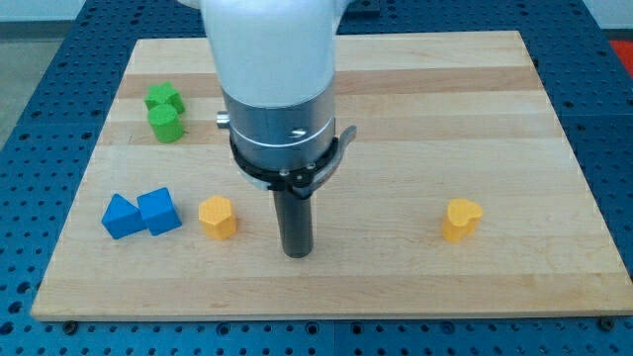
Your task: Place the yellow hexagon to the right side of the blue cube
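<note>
The yellow hexagon (218, 217) lies on the wooden board near the view's bottom left. The blue cube (159, 211) sits just to its left, a small gap between them. A second blue block (121, 216), wedge-like, touches the cube's left side. My tip (297, 253) is down on the board to the right of the yellow hexagon, about a block's width away and slightly lower in the view. It touches no block.
Two green blocks (164, 111) sit together at the view's upper left. Another yellow block (461, 220), heart-like, lies at the view's right. The board's bottom edge (326, 314) runs close below my tip. The arm's body hides the board's top middle.
</note>
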